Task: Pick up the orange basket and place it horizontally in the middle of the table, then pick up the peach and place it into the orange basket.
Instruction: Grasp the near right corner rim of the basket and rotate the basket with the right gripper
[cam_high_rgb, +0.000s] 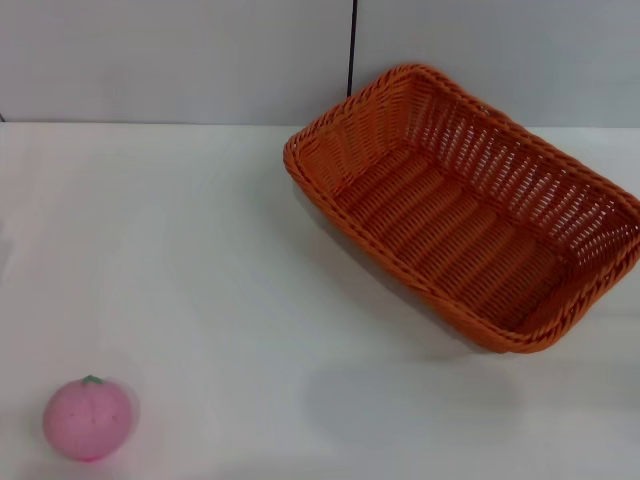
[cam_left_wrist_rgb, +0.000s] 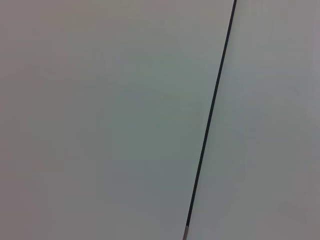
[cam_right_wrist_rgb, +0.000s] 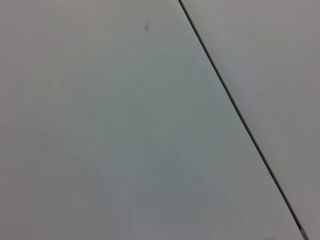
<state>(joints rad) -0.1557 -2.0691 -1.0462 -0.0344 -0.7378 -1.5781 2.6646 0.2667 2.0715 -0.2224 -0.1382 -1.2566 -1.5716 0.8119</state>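
Observation:
The orange basket (cam_high_rgb: 470, 205) lies on the white table (cam_high_rgb: 200, 250) at the right, towards the back, set at a slant with one corner pointing to the far wall. It holds nothing. The pink peach (cam_high_rgb: 88, 418) sits near the front left corner of the table, far from the basket. Neither gripper nor arm appears in the head view. Both wrist views show only a plain grey wall with a thin dark seam.
A grey wall with a vertical dark seam (cam_high_rgb: 352, 60) runs behind the table. White tabletop stretches between the peach and the basket.

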